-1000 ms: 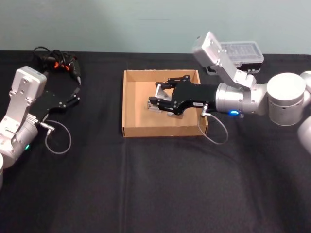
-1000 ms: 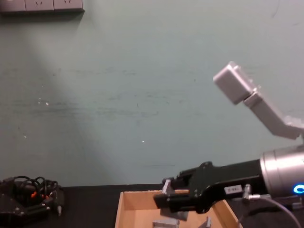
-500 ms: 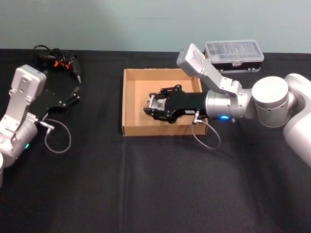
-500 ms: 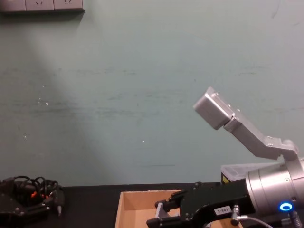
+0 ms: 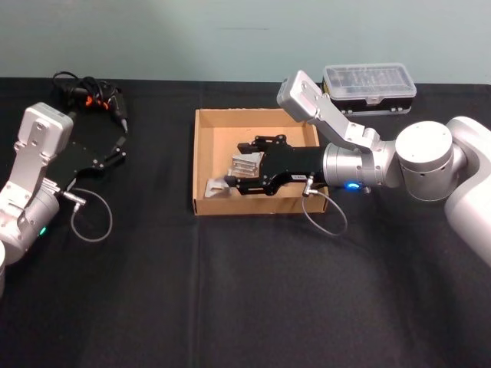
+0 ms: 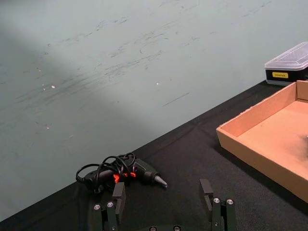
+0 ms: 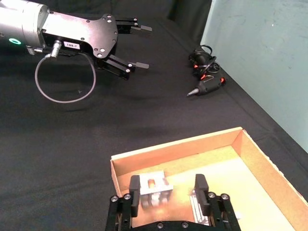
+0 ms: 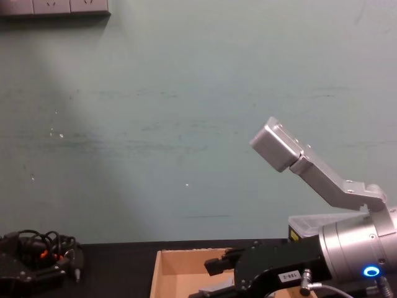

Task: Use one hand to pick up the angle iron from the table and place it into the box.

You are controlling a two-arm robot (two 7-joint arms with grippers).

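There is one tabletop [image 5: 245, 291]. On it sits one box [image 5: 253, 113]. There are two pincers, the left pincer [image 5: 119, 149] and the right pincer [image 7: 168, 182].

Three shiny metal pieces lie in the box. One angle iron [image 5: 217, 186] is just past the tips of the right pincer. Another angle iron [image 5: 245, 163] is right beside one of its fingers.

There is one black case [image 5: 370, 83] with a clear lid behind the right pincer's arm. There is one drill [image 5: 115, 103] with a cord behind the left pincer.
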